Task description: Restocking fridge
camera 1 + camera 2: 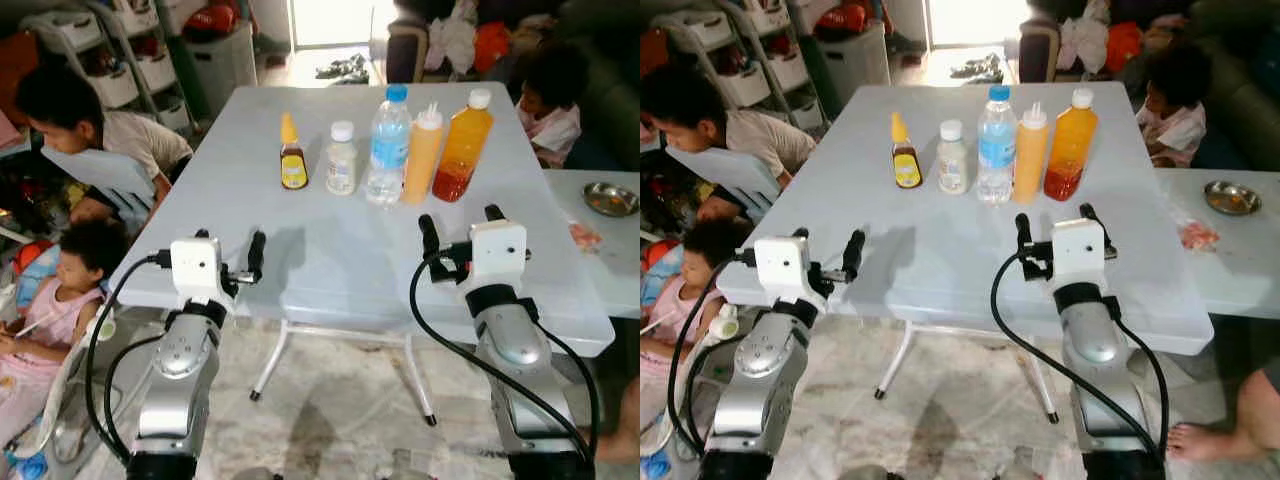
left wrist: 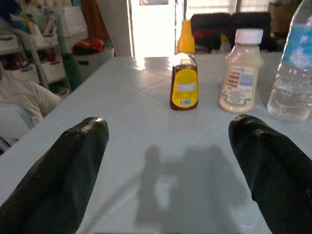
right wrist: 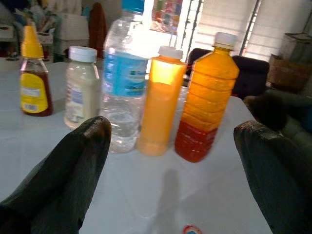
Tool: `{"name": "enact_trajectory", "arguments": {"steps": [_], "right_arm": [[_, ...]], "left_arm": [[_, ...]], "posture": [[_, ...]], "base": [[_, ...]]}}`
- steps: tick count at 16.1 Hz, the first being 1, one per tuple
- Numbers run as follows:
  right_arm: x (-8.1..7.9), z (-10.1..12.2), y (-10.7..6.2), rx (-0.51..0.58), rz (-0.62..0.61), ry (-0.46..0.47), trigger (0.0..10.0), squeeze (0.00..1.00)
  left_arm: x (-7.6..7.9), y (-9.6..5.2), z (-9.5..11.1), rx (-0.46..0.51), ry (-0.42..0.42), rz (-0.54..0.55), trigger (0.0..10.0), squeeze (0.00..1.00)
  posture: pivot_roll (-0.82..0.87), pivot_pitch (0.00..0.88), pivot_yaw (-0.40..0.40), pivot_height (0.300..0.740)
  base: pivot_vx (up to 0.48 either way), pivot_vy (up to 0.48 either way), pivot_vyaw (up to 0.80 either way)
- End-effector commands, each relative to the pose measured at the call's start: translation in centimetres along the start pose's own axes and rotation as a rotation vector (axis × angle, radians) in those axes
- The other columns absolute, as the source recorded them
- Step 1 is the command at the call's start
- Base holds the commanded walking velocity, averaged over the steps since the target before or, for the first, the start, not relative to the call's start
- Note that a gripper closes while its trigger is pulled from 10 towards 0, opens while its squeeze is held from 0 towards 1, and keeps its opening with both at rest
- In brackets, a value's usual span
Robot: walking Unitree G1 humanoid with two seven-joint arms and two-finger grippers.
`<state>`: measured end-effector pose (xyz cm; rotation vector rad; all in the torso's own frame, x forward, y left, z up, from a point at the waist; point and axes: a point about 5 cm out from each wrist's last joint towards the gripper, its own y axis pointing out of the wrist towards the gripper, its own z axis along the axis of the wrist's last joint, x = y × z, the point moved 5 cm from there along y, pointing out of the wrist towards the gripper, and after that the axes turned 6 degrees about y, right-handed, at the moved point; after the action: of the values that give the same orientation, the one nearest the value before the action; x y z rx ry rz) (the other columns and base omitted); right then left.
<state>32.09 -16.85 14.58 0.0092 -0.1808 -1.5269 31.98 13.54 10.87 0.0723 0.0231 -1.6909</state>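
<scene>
Five bottles stand in a row across the far half of the pale table [image 1: 300, 260]: a brown syrup bottle [image 1: 292, 158] with a yellow cap, a small white bottle [image 1: 341, 160], a clear water bottle [image 1: 387, 148], an orange squeeze bottle [image 1: 422, 157] and a tall juice bottle [image 1: 462, 150] that is orange above and red below. My left gripper [image 1: 228, 246] hovers open over the table's near left edge, in line with the syrup bottle [image 2: 184, 85]. My right gripper [image 1: 461, 226] is open over the near right part, facing the juice bottle [image 3: 207, 107]. Neither holds anything.
A person leans over a chair [image 1: 110, 175] at the table's left, and a small child [image 1: 60, 290] sits low beside my left arm. Another child [image 1: 550, 105] sits at the far right. A metal bowl [image 1: 610, 198] rests on the adjoining table. Storage racks [image 1: 110, 60] stand back left.
</scene>
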Motion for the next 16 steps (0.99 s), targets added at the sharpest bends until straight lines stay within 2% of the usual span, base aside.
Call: {"name": "enact_trajectory", "arguments": {"steps": [1,10,16], "right_arm": [[0.4,-0.2,-0.2,-0.012,-0.011,-0.002,10.0,0.0],[-0.7,-0.4,-0.7,-0.015,0.061,-0.041,10.0,0.0],[-1.3,-0.3,-0.5,-0.005,0.087,-0.049,10.0,0.0]], "left_arm": [[0.2,0.1,0.6,0.016,-0.004,-0.018,10.0,0.0],[0.4,0.0,0.4,0.003,-0.018,-0.025,10.0,0.0],[0.4,0.0,0.4,0.003,-0.028,-0.016,10.0,0.0]], "posture": [[-0.07,0.0,0.081,0.74],[-0.08,0.0,0.077,0.74],[-0.08,0.0,0.07,0.74]], "base": [[0.424,0.0,0.0],[0.416,0.0,0.0],[0.0,0.0,0.0]]}}
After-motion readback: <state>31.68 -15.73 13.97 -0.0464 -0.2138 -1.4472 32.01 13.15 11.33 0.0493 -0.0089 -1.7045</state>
